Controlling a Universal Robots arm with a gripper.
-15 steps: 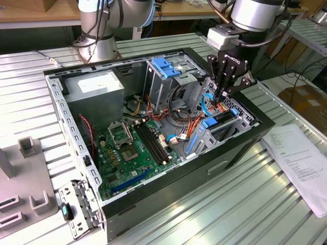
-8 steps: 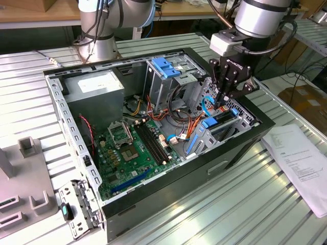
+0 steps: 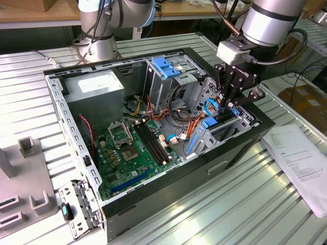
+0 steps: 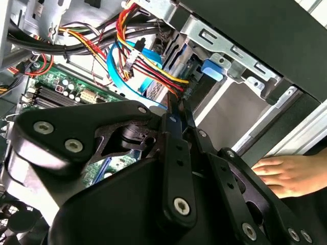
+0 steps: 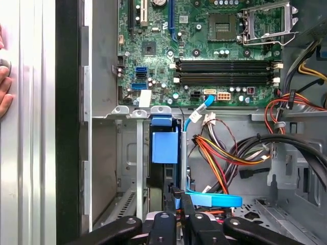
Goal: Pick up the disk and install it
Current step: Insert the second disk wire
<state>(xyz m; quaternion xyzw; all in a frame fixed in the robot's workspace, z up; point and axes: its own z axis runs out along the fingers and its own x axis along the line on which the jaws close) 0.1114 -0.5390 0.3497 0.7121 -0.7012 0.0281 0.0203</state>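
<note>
The disk [image 3: 222, 117] stands on edge in the drive bay at the exterior view's right end of the open computer case [image 3: 240, 148]. Its blue side rail [image 5: 164, 145] faces the first wrist view. My gripper [image 3: 226, 106] reaches down into that bay. In both wrist views its fingers lie close together, shut, and the gripper's [image 5: 180, 196] tips rest at the disk's near end, beside the bay's metal wall. In the second wrist view the gripper [image 4: 176, 109] points past a bundle of coloured cables toward a blue tab [image 4: 212, 70] on the bay.
The motherboard [image 3: 133, 148] lies on the case floor, with a grey power-supply box [image 3: 94, 87] and a cage with a blue latch [image 3: 166, 66] behind it. Cables [image 5: 225, 153] crowd the bay. A hand [image 4: 286, 173] rests on the table outside the case. Paper [image 3: 301, 163] and a grey fixture [image 3: 20, 194] flank it.
</note>
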